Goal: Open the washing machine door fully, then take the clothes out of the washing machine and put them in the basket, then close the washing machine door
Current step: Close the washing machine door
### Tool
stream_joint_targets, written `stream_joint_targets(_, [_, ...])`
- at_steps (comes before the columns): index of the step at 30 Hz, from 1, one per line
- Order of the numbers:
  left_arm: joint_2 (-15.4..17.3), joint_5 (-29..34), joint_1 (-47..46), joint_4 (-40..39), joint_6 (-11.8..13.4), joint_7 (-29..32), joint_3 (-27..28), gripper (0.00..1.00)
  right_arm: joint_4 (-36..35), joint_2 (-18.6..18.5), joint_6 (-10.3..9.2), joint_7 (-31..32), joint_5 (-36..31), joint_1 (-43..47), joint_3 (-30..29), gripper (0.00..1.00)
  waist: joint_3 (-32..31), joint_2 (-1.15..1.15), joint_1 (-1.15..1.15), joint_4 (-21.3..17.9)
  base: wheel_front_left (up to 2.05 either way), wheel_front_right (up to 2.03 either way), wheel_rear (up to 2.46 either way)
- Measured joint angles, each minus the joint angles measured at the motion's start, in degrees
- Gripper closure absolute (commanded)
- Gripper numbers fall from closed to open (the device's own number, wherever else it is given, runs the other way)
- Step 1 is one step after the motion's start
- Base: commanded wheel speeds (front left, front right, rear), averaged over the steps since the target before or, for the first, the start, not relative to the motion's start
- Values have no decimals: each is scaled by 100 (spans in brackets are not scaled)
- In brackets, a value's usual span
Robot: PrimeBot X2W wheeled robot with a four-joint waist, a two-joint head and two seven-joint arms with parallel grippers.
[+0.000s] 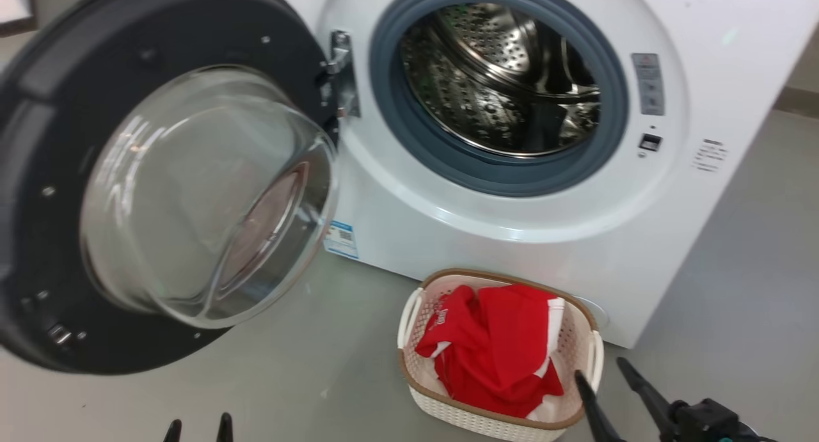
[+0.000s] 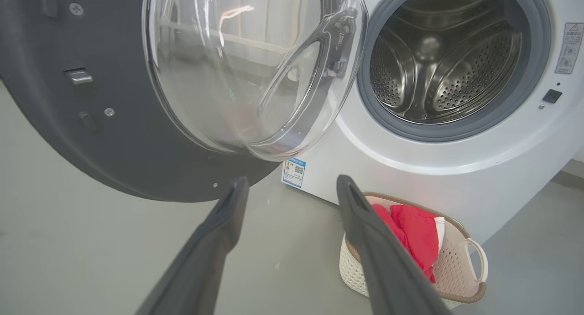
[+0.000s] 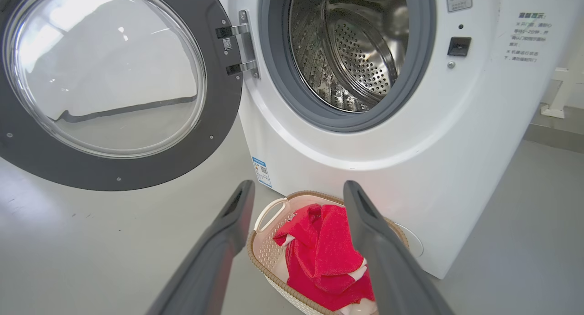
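Red clothes in basket — beside right gripper.

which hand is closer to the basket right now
Right. The right hand sits beside the basket, at its right rim; the left hand is far off to its left, near the washing machine door.

A smooth pale grey floor carried a washer and a basket.
The big white front-loading washing machine stood on the floor at the back. The small cream perforated plastic basket, with a brown woven-look rim and white side handles, sat on the floor just before the machine's right-hand front corner. A few small dark specks marked the floor.
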Motion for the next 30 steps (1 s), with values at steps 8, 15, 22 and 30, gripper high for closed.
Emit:
stream_joint_targets(8, [5, -197, 70, -78, 164, 0, 56, 0, 104, -79, 0, 0, 138, -413, 511, 0, 87, 0, 0, 253, 0, 0, 0])
stream_joint_targets(15, [4, -415, 70, -210, 336, 0, 75, 0, 236, -216, 0, 0, 198, -751, 917, 0, 241, 0, 0, 350, 0, 0, 0])
stream_joint_targets(22, [4, -505, 82, -326, 421, 0, 54, 0, 285, -260, 0, 0, 246, -906, 1021, 0, 271, 0, 0, 369, 0, 0, 0])
stream_joint_targets(30, [1, -657, 62, -833, 383, 0, 258, 100, 290, -216, 0, 0, 254, -876, 864, 0, 246, 0, 0, 341, 0, 0, 0])
